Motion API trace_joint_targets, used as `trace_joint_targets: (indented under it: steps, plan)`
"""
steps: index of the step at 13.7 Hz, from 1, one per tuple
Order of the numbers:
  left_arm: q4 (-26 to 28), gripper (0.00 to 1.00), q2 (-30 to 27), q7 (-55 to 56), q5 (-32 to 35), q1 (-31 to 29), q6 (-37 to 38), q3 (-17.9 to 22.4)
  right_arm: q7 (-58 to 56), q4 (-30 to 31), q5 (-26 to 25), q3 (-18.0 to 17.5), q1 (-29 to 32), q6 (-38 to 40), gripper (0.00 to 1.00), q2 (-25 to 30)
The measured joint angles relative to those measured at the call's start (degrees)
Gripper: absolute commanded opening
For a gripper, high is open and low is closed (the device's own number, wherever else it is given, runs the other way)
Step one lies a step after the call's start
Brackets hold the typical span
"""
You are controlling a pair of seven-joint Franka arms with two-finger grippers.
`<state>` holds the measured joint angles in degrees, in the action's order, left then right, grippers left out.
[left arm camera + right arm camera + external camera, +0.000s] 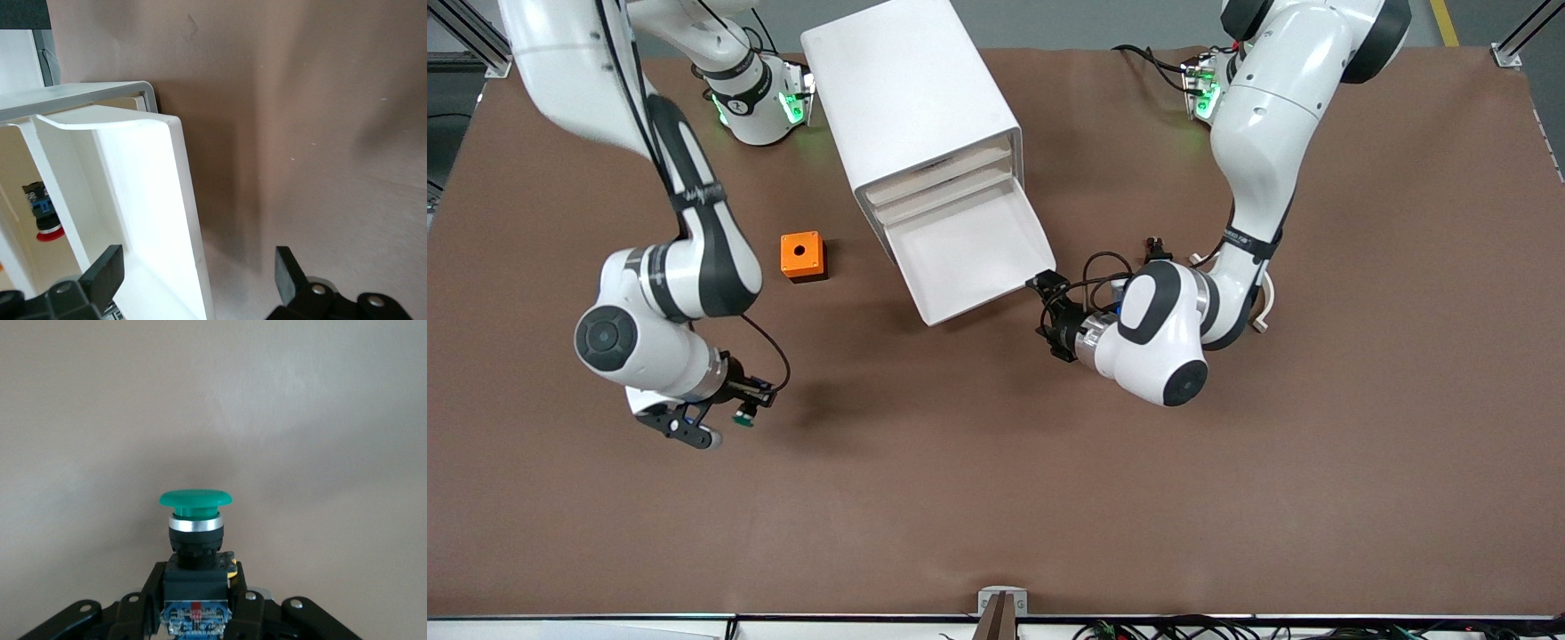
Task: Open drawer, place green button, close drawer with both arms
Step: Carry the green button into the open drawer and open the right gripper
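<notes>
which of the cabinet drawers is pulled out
The lowest drawer, nearest the front camera: it sticks out as an open white tray, while the drawers above sit in the cabinet. The left gripper is beside its corner.

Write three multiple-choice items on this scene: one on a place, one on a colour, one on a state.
1. Where is the orange box?
A. in the drawer
B. on the table beside the cabinet, toward the right arm's end
C. in the left gripper

2. What colour is the button's cap?
A. green
B. red
C. yellow

3. How is the bottom drawer?
A. shut
B. taken out
C. pulled open

Answers:
1 B: the box sits on the table next to the cabinet.
2 A: the button, held in the right gripper, has a green cap.
3 C: the drawer juts out of the cabinet, with the open left gripper at its front corner.
</notes>
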<state>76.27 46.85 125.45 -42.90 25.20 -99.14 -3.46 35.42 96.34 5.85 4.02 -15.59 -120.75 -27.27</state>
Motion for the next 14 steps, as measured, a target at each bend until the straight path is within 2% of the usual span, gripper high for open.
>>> trace_joint_targets:
  steps: [3, 8, 11, 14]
  plan:
    - [-1.21, 0.99, -0.26, -0.13, 3.79, -1.12, 0.94, -0.05, 19.6, 0.81, 0.13, -0.36, -8.76, 4.2, 0.0, 5.21]
    - [-2.88, 0.99, -0.97, -1.33, 8.1, -1.53, 2.14, -0.07, 47.69, 2.48, 0.14, -0.53, -23.79, 2.02, 0.0, 5.82]
    - [-2.92, 0.99, -1.81, -3.6, 8.26, -2.47, 3.65, 0.12, 58.49, 3.49, 0.13, -0.49, -29.41, -1.42, 0.0, 5.3]
    - [-2.94, 0.99, -2.34, -7.1, 8.29, -3.8, 5.87, 0.14, 64.59, 4.98, 0.03, -0.43, -33.17, -5.81, 0.0, 3.71]
